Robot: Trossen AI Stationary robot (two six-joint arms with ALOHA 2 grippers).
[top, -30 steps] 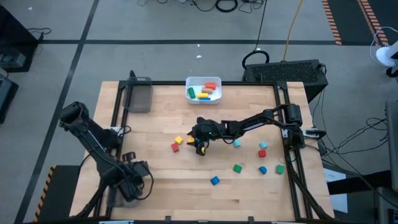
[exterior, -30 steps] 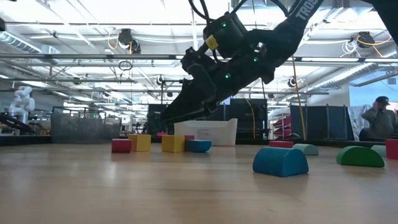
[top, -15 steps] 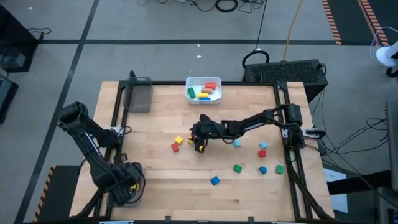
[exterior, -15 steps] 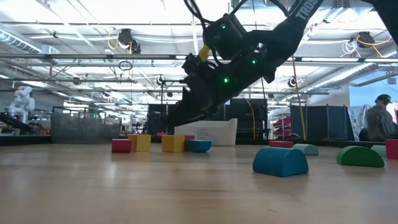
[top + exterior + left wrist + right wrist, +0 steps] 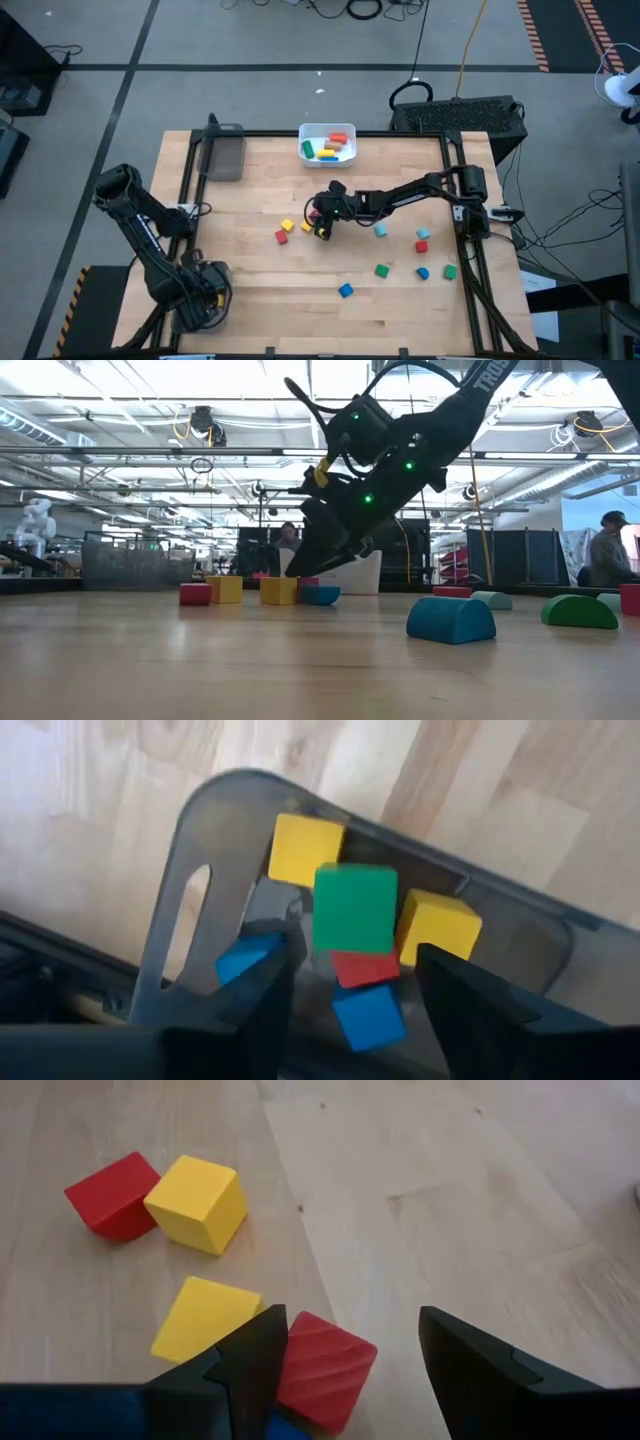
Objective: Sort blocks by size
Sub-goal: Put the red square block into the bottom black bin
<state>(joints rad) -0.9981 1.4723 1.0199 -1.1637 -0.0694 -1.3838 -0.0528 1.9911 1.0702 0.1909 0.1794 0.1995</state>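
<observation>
Right gripper (image 5: 345, 1345) has come down, fingers spread and seemingly empty, above your red block (image 5: 325, 1370) on the bench (image 5: 260, 290) beside the yellow blocks (image 5: 197, 1203). Left gripper (image 5: 350, 985), released, hangs over its tray (image 5: 190, 890); so expect it to draw back from the tray.

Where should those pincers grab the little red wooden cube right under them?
Probably from straight above, closing on two opposite flat sides of the red wooden cube. It lies flat on the table, turned cornerwise to the open right gripper, so the wrist should twist first. A yellow wooden cube crowds one side.
</observation>
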